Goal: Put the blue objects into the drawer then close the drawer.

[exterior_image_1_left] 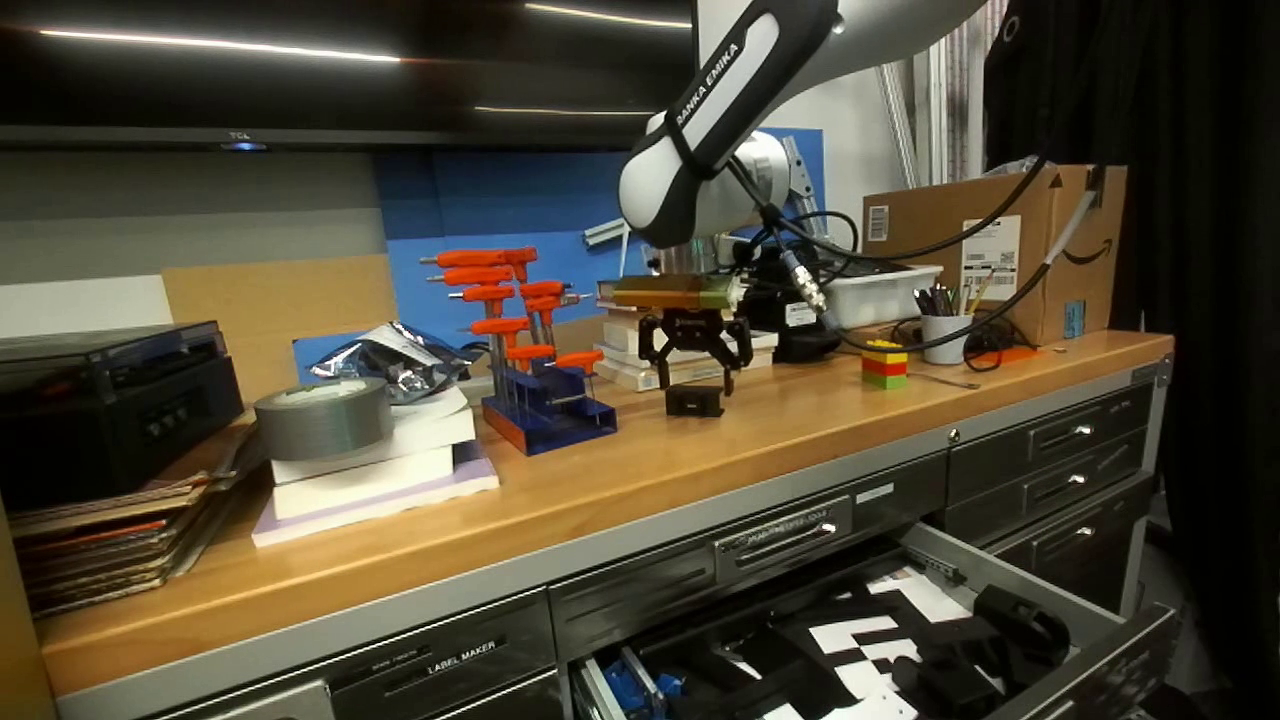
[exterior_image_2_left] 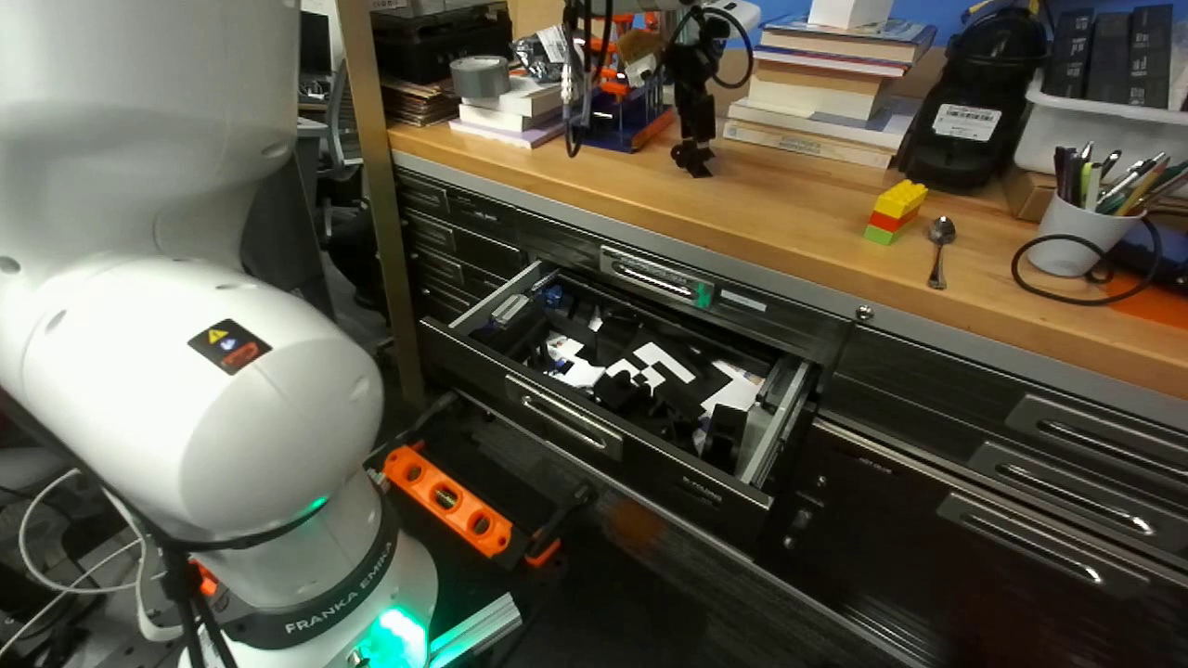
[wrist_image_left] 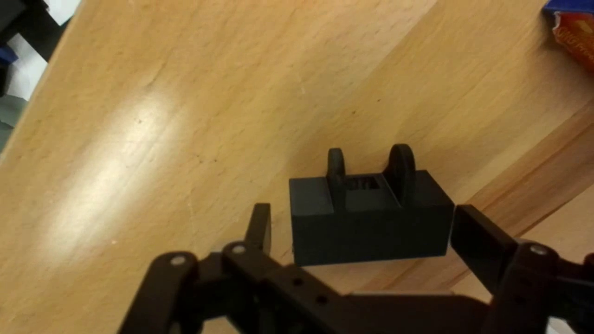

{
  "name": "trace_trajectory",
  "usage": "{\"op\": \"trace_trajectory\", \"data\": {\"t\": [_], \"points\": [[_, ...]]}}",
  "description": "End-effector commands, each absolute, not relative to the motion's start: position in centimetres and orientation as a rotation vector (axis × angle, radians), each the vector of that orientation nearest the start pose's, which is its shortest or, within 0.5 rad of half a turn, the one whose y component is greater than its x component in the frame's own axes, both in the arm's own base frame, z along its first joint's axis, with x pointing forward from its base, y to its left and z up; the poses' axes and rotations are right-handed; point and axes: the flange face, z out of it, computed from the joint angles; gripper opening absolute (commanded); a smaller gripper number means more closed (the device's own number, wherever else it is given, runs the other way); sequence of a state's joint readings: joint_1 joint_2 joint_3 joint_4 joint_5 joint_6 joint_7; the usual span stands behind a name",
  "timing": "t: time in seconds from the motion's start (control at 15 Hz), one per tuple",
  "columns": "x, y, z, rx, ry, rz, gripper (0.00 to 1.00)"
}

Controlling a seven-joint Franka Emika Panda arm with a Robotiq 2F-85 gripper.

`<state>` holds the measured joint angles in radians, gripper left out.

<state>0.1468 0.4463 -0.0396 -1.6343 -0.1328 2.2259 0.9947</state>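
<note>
Bench (exterior_image_1_left: 790, 400): wood top, the work surface, so the pick starts here & has to finish below its front edge.

Arm (exterior_image_1_left: 725, 85): reaches over bench w/ gripper hanging dn, prob. for a straight top-down pick.

Drawer (exterior_image_2_left: 650, 464): pulled out, black inside w/ white shapes (exterior_image_2_left: 666, 360); presumably left that way so items can be lowered in w/o using the handle (exterior_image_2_left: 566, 424). Blue bits (exterior_image_2_left: 553, 296) & dk pieces (exterior_image_1_left: 1012, 612) lie in it; can't tell if any count as task items. Closing not yet done.

Blue stand (exterior_image_1_left: 575, 428): on bench, keeps red-orange T-handled tools (exterior_image_1_left: 497, 327) upright, grips up for easy grabbing; likely no target, being in use as a rack.

Gripper (exterior_image_1_left: 697, 384): spread a bit wider than the dark block's (wrist_image_left: 371, 232) long side, nothing held. Wrist view: 1 of its 2 fingers (wrist_image_left: 480, 234) at or just beside the block's end, bare wood in the gap at the opp. end. Spanning lengthwise prob. keeps it clear of the lugs (wrist_image_left: 403, 174).

Dark block: task item, I'd judge; nr-black, blue hard to see. Sits on bench, between the fingers. Next calls for: pinch, lift, carry to drawer. Uneven gaps could drag it sideways.

Brick stack (exterior_image_1_left: 884, 368): yellow/red/green, well apart, so prob. not in the way.
</note>
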Motion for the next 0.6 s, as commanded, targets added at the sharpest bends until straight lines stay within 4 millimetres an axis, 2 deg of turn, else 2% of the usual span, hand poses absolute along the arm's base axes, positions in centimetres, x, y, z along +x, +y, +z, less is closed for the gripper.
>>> {"op": "trace_trajectory", "data": {"t": [0.0, 0.4, 0.47, 0.53], "points": [[69.97, 7.40, 37.47, -2.885, 1.223, -0.306, 1.00], [70.39, 7.49, 36.84, -2.899, 1.215, -0.307, 1.00], [70.45, 7.50, 36.77, -2.902, 1.212, -0.304, 0.82], [70.48, 7.51, 36.65, -2.907, 1.207, -0.301, 0.74]]}}
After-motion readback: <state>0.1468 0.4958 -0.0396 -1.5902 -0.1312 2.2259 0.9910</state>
